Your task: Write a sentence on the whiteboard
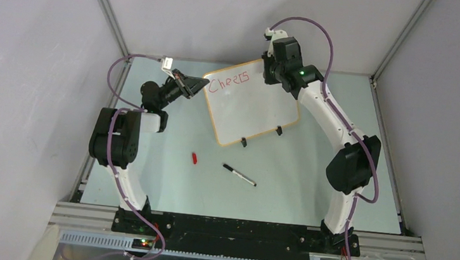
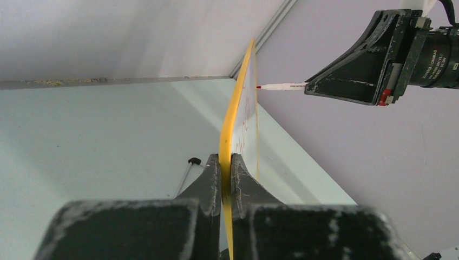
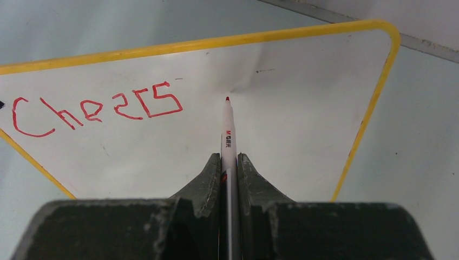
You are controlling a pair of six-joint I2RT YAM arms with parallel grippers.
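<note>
My left jaws are clenching the glossy whiteboard point(image 1: 251, 110) by its thin yellow rim; my right jaws are gripping a slim white marker point(image 3: 228, 138), red-tipped, beside the red sentence point(image 3: 97, 108).

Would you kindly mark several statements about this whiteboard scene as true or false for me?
1. The left pincer is shut on the rim of the whiteboard. True.
2. The right pincer is empty. False: it is shut on a red-tipped marker.
3. The sentence so far reads only "Cheers". True.
4. The red cap lies on the whiteboard. False: it lies on the table, apart from the whiteboard.
5. A second pen lies flat on the table near the red cap. True.
</note>
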